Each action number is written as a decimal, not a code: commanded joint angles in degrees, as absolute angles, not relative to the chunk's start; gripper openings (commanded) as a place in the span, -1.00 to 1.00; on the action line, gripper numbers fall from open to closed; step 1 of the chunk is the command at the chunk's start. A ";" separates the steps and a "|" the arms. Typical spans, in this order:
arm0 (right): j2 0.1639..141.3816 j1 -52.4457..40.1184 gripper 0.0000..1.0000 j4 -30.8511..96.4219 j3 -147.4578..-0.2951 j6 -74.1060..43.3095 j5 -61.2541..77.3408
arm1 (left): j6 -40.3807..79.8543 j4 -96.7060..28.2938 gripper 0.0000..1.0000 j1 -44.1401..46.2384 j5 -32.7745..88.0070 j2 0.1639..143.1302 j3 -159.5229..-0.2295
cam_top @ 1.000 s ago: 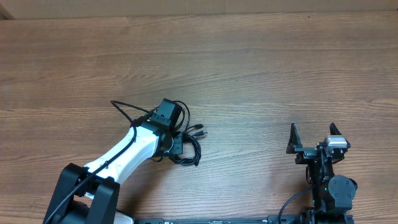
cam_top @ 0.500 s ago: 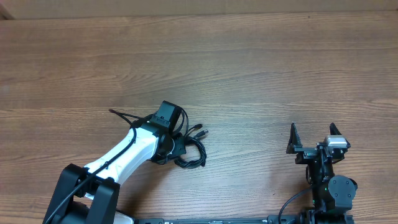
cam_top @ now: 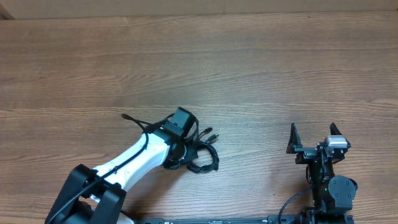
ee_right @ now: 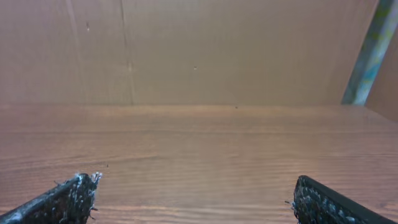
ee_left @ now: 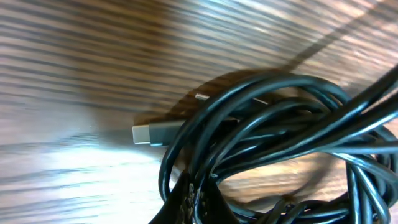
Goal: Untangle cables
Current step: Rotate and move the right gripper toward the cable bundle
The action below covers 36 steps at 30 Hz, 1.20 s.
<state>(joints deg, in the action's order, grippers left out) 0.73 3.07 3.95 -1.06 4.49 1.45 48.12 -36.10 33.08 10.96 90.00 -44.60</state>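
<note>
Tangle: cables (ee_left: 267,124) bunched at my left hand (ee_left: 194,200), which is clamped on a strand. Pulling could cinch the loops or snag the plug (ee_left: 152,132) on the counter (ee_left: 74,74). Right hand (ee_right: 198,199) gapes empty, well apart, so nothing anchors the bundle.

On our rig the left arm (cam_top: 146,158) is a smooth white shell, and we've got a black cable (cam_top: 124,160) strung along its back. At its 1 o'clock end sits a boxy black wrist block (cam_top: 182,119), and at 7 o'clock a chunky black base (cam_top: 81,196). The right arm (cam_top: 333,190) is all black with a round joint and a small silver-white block (cam_top: 336,142) at 12 o'clock. The right gripper (cam_top: 312,130) has two pointed black fingers (ee_right: 62,202), and their pads look rough and speckled to us.
</note>
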 commanded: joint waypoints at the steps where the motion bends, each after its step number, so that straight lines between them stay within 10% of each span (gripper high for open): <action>1: 0.19 3.51 1.00 3.73 -0.45 4.16 7.42 | 49.56 -34.68 -0.92 35.59 11.60 90.65 -43.31; 9: 0.19 3.51 0.99 2.90 -0.45 -32.97 32.71 | 49.60 -31.51 -0.89 35.97 11.68 90.65 -43.31; 17: 0.16 3.51 0.99 3.33 -0.47 -50.06 40.25 | 54.26 -29.30 -0.23 35.92 15.25 90.63 -43.33; 36: 11.38 3.46 0.99 38.54 -26.87 -32.49 27.11 | 41.82 -55.79 0.42 32.64 7.20 85.41 -66.85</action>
<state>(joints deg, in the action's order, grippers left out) 8.05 3.33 36.53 -23.57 -34.30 29.87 44.91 -50.50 32.58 12.08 87.39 -63.64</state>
